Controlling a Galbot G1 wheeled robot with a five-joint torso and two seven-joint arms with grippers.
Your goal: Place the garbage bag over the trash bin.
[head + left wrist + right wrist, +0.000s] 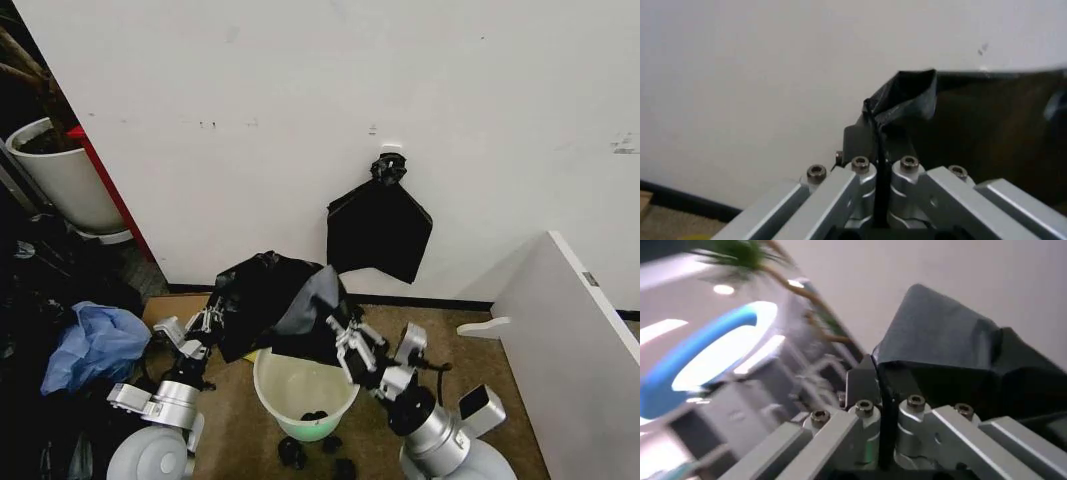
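Observation:
The garbage bag [272, 298], glossy black and wrinkled, hangs stretched between my two grippers just above the far rim of the trash bin [290, 400]. The bin is cream-white with a pale green base and stands open on the floor between my arms. My left gripper [208, 322] is shut on the bag's left edge. In the left wrist view the left gripper [875, 145] pinches a thin fold of the bag [973, 120]. My right gripper [342, 332] is shut on the bag's right edge, and the right wrist view shows this gripper [881, 387] clamped on the black film [953, 350].
A flat black bundle [378, 228] hangs on the white wall behind. Small black scraps [292, 453] lie on the floor before the bin and some inside it. A white planter pot [65, 180] and a blue bag [95, 343] are at left, a white panel [575, 330] at right.

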